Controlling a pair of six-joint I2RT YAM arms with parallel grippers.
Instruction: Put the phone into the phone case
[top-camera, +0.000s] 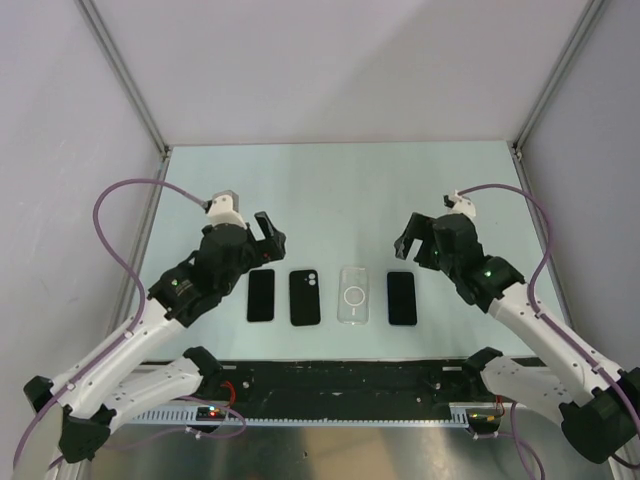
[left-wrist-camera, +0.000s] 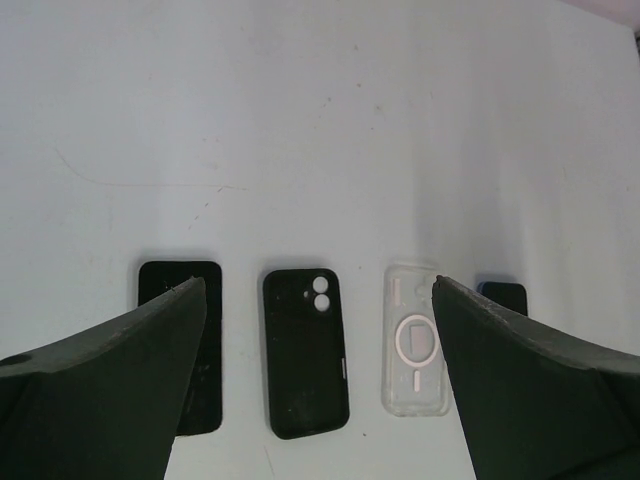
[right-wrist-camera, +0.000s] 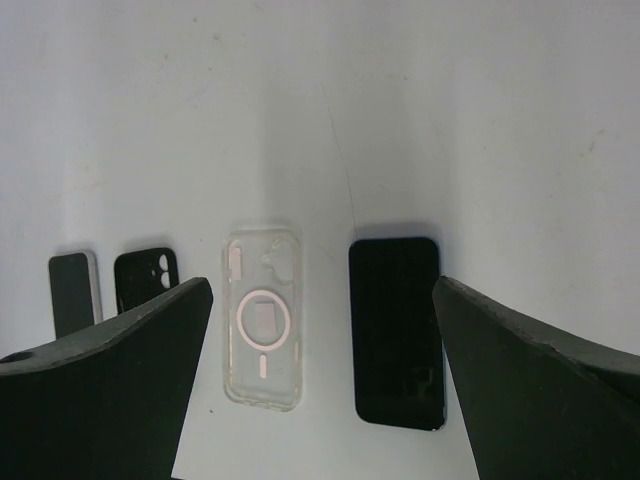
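While left gripper (top-camera: 268, 232) and right gripper (top-camera: 408, 244) hover spread and empty over the worktop (top-camera: 330, 190), we judge the grasp not begun; next we must lift the right phone (top-camera: 401, 298), just beside the clear case (top-camera: 354, 295).

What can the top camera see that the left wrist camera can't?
Only the top camera shows the left fingers and right fingers from outside, plus the black rail. Only the left wrist camera looks out between the left fingers, which hide part of the left phone and right phone. Both show the four-thing row, black case and clear case in the middle.
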